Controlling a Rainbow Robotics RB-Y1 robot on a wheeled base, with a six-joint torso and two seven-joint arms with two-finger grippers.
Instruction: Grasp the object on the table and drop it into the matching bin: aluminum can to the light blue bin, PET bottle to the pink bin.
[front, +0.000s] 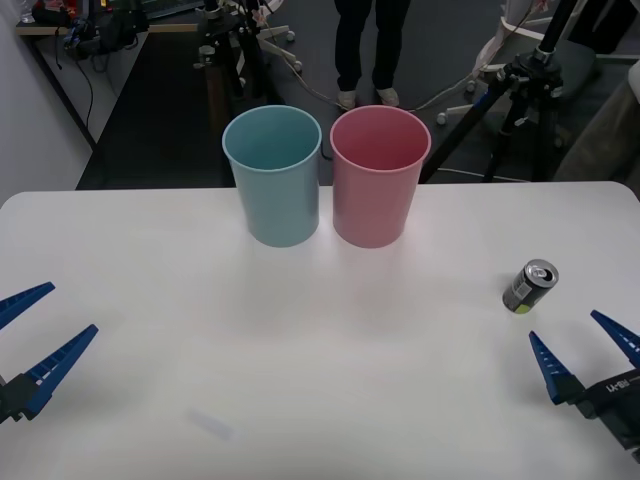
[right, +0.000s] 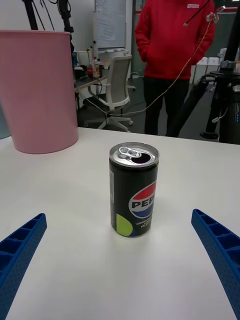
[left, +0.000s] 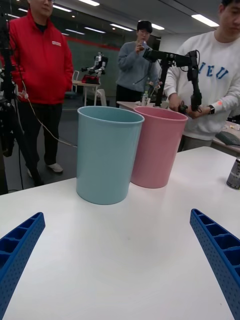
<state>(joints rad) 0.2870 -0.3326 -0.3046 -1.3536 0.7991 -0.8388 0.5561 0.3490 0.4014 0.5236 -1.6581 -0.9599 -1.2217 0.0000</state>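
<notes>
My right gripper (front: 583, 346), fingers spread, faced the upright aluminum can (front: 530, 286); left gripper (front: 40, 329) spread, palm cut off by the frame edge.

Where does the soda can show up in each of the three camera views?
Front view: the aluminum can stands at the table's right, just ahead of the open right hand.
Right wrist view: centre, upright.
Left wrist view: a sliver at the right edge.
Shared landmark: the pink bin.

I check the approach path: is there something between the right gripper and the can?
No. In the right wrist view, bare table separates the open right gripper from the upright can.
</notes>
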